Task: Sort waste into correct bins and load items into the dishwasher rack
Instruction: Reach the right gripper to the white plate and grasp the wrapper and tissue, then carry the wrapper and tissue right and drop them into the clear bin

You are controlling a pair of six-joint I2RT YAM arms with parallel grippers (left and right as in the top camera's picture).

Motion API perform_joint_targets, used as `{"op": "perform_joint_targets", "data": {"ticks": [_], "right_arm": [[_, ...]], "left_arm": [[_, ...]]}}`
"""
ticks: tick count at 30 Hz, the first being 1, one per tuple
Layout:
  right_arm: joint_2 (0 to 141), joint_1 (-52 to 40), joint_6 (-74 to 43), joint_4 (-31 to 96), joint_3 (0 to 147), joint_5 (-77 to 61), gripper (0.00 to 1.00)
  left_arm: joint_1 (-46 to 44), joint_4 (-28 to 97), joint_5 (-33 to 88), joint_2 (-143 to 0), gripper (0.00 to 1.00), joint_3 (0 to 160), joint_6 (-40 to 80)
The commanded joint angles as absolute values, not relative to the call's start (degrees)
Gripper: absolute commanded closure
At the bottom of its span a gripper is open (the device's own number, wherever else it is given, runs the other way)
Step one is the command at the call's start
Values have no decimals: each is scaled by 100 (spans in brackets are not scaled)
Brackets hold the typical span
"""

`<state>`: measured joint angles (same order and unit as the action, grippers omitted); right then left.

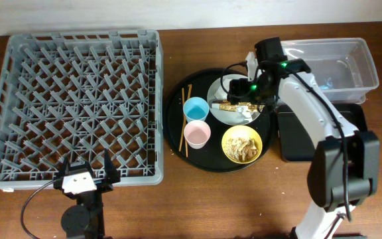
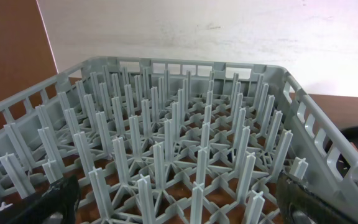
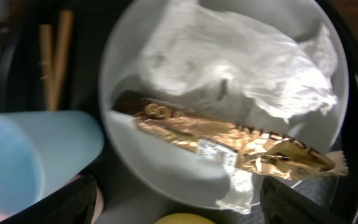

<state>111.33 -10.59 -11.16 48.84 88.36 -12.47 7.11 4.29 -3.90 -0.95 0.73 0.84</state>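
The crumpled white napkins (image 3: 229, 62) lay on the pale grey plate (image 3: 138, 171), with the brown-gold wrapper (image 3: 229, 142) stretched across below them, filling the middle of the right wrist view; the right gripper (image 1: 243, 98) hung over this plate, its fingers (image 3: 61, 205) spread apart at the lower corners of that view and closed on nothing; whether they touched the plate could not be told. In the overhead view the plate sat at the upper right of the round black tray (image 1: 207, 160); the light blue cup (image 1: 195, 108) and the pale pink cup (image 1: 197, 134) stood just left of it, the chopsticks (image 1: 184, 119) lay along the tray's left side, and the yellow bowl (image 1: 223, 144) — holding beige food scraps (image 1: 244, 147) — sat at its lower right; the clear tub (image 1: 337, 63) stood at the upper right of the frame, the black rectangular tray (image 1: 294, 143) just below it; the grey rack (image 1: 71, 99) filled the left side — the left gripper (image 1: 85, 174) sat at its lower edge, fingers wide apart and holding nothing
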Motion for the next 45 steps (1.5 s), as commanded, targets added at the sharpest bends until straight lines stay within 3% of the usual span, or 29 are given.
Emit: {"op": "perform_joint_targets", "data": {"ticks": [1, 10, 12, 15, 16, 17, 25, 26, 27, 28, 29, 33, 39, 41, 42, 45], "right_arm": [[11496, -1472, -1905, 4886, 8925, -233, 15], [12226, -1702, -2926, 4539, 8925, 526, 16], [12232, -1704, -2928, 4397, 8925, 526, 30], [12232, -1704, -2926, 4397, 8925, 521, 76], [12228, -1704, -2926, 4416, 8927, 495, 89], [12191, -1704, -2923, 4466, 8941, 475, 96], [11262, -1702, -2897, 5474, 9797, 462, 96], [11198, -1702, -2899, 5380, 9797, 523, 94], [11201, -1697, -2899, 5249, 9793, 617, 71], [11292, -1686, -2897, 4987, 9767, 875, 25], [11408, -1686, -2893, 4803, 9767, 1004, 17], [11996, -1686, -2729, 4099, 9767, 1100, 2], [12792, -1682, -2729, 3938, 9767, 1105, 2], [12954, -1686, -2729, 3957, 9767, 987, 12], [13010, -1686, -2729, 3962, 9767, 917, 27], [13023, -1686, -2729, 3959, 9769, 904, 92]], "left_arm": [[725, 436, -434, -67, 1, 51, -5], [725, 436, -434, -67, 1, 51, -5], [725, 436, -434, -67, 1, 51, -5], [725, 436, -434, -67, 1, 51, -5], [725, 436, -434, -67, 1, 51, -5], [725, 436, -434, -67, 1, 51, -5], [725, 436, -434, -67, 1, 51, -5], [725, 436, -434, -67, 1, 51, -5], [725, 436, -434, -67, 1, 51, -5], [725, 436, -434, -67, 1, 51, -5], [725, 436, -434, -67, 1, 51, -5], [725, 436, -434, -67, 1, 51, -5], [725, 436, -434, -67, 1, 51, -5], [725, 436, -434, -67, 1, 51, -5], [725, 436, -434, -67, 1, 51, -5], [725, 436, -434, -67, 1, 51, -5]]}}
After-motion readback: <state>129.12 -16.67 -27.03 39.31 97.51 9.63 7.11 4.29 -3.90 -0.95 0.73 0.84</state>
